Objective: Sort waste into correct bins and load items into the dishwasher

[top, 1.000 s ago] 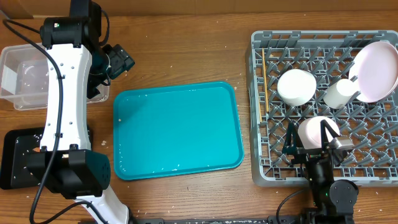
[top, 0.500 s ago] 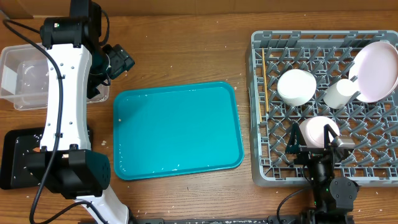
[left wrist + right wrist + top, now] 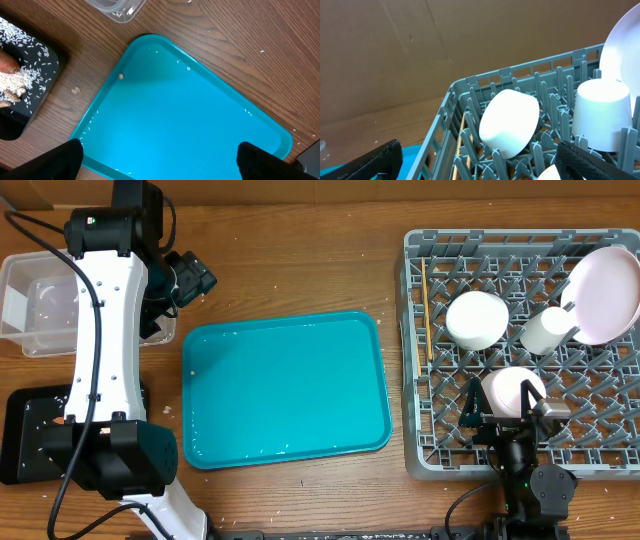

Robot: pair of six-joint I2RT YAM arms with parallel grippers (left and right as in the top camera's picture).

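- Right gripper (image 3: pixel 508 418), fingers spread and empty, is still close to the white dish (image 3: pixel 513 390) now resting in the grey dish rack (image 3: pixel 420 452).
- Left gripper (image 3: pixel 160 157) hangs open over the teal tray (image 3: pixel 190 110); loading looks nearly complete.

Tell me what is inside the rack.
A bowl, cup, plate, chopsticks and a small dish. The right arm hides the rack floor beneath it.

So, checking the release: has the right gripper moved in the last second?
Yes: the right gripper has lowered slightly, fingers spread.
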